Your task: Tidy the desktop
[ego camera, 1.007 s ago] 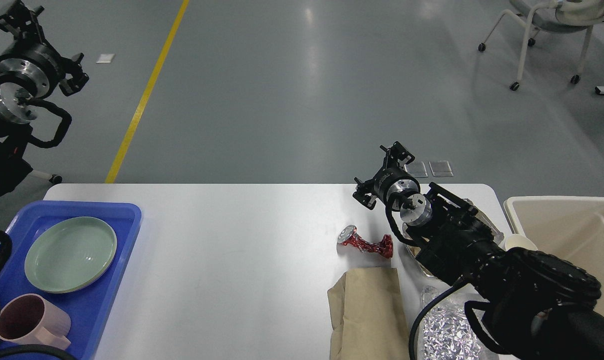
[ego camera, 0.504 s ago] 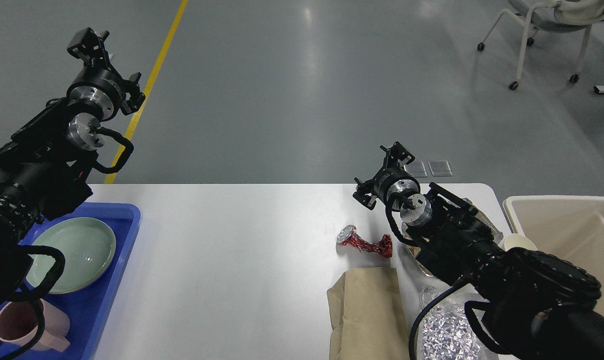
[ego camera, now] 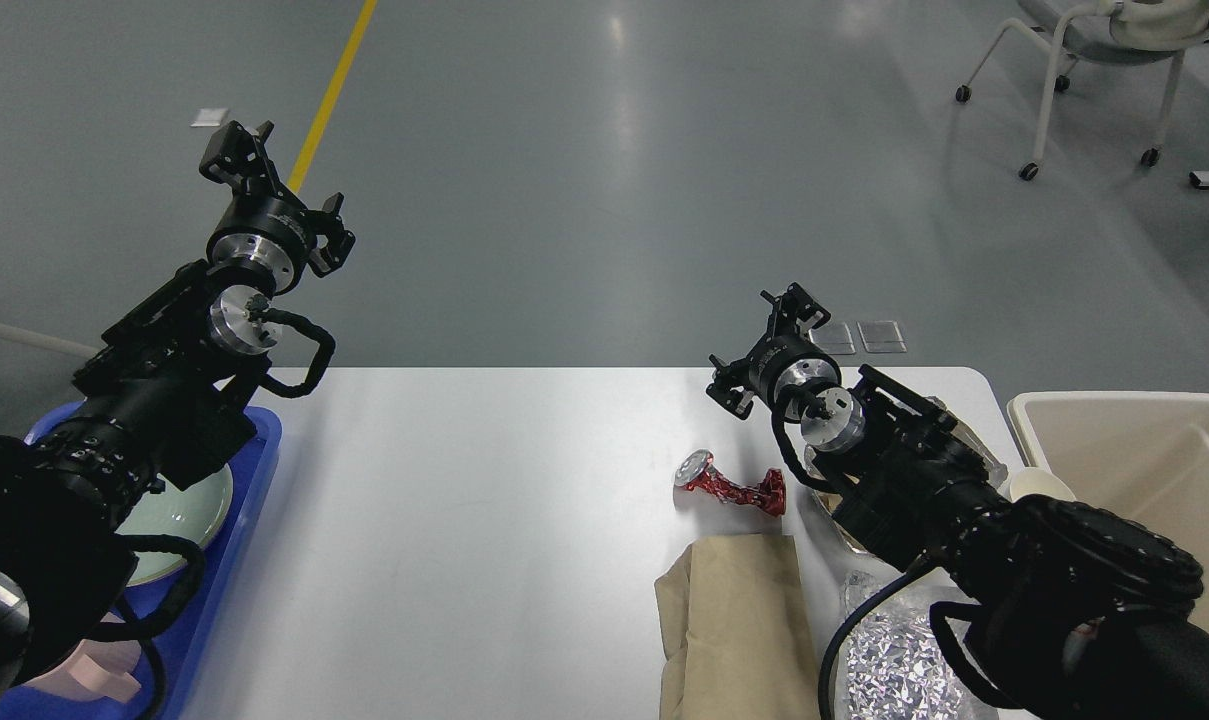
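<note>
The white desktop [ego camera: 484, 500] fills the lower middle of the head view. On its right part lie a crushed red can [ego camera: 729, 487], a brown paper bag [ego camera: 739, 620] and crumpled silver foil [ego camera: 894, 670]. My right gripper [ego camera: 764, 345] hovers above the table's far right edge, just behind the can, fingers spread and empty. My left gripper [ego camera: 279, 195] is raised beyond the table's far left corner, fingers spread and empty. My left arm covers much of the blue tray [ego camera: 254, 470].
A beige bin [ego camera: 1144, 470] stands at the right of the table, with a white cup [ego camera: 1039, 485] beside it. In the tray, a green plate [ego camera: 179, 510] and a pink mug [ego camera: 94, 665] are mostly hidden by my left arm. A wheeled chair [ego camera: 1094, 60] stands far back right.
My left arm has swung in from the far left, to the right and lower, and now covers the plate and mug. The right arm and the table's things have not moved.
</note>
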### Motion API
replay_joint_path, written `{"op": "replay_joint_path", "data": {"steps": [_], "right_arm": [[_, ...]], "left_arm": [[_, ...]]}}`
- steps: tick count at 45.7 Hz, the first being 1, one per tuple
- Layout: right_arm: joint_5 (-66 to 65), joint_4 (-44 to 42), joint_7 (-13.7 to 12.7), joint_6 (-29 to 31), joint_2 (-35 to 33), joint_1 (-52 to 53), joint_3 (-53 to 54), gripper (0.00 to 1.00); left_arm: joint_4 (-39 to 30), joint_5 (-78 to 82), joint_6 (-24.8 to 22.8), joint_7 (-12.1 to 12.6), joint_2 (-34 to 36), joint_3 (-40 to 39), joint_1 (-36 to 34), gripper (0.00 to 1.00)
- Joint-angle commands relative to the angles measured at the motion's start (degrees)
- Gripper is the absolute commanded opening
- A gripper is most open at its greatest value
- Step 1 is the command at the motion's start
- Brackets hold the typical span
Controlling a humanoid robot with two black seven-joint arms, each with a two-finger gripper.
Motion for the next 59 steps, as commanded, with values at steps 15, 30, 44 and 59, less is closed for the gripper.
{"op": "replay_joint_path", "data": {"steps": [15,30,44,59], "right_arm": [[0.0,0.0,0.0,0.0,0.0,0.0,0.0,1.00],[0.0,0.0,0.0,0.0,0.0,0.0,0.0,1.00],[0.0,0.0,0.0,0.0,0.0,0.0,0.0,1.00],[0.0,0.0,0.0,0.0,0.0,0.0,0.0,1.00]], "left_arm": [[0.0,0.0,-0.2,-9.8,-0.9,-1.3,3.0,1.00],[0.0,0.3,-6.3,-23.6,-3.3,-0.3,10.3,1.00],[-0.5,0.6,-6.3,-33.0,-6.0,-0.3,14.5,1.00],[-0.5,0.4,-6.3,-32.8,-5.7,-0.3,14.5,1.00]]}}
